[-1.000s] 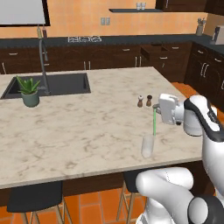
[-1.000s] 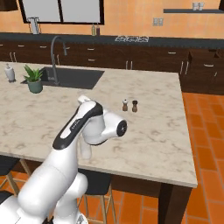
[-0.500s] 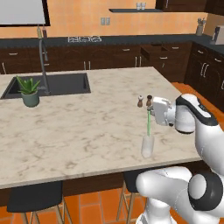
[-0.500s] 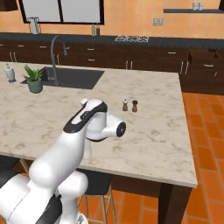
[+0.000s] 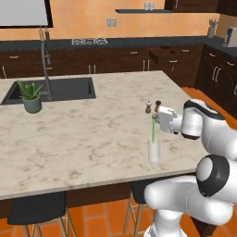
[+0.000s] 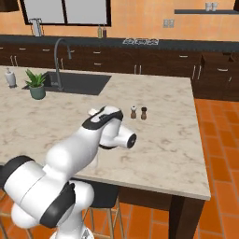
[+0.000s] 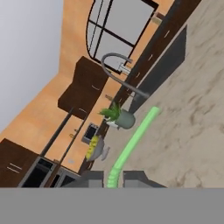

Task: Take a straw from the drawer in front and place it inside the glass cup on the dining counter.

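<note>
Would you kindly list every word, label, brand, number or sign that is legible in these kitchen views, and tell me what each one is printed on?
None: no view carries legible text.
The bottle on the back counter: any label is too small to read.
The straw, glass cup and the salt and pepper shakers look plain.

Straw base between tool tips — cut off; glass cup faint.
</note>
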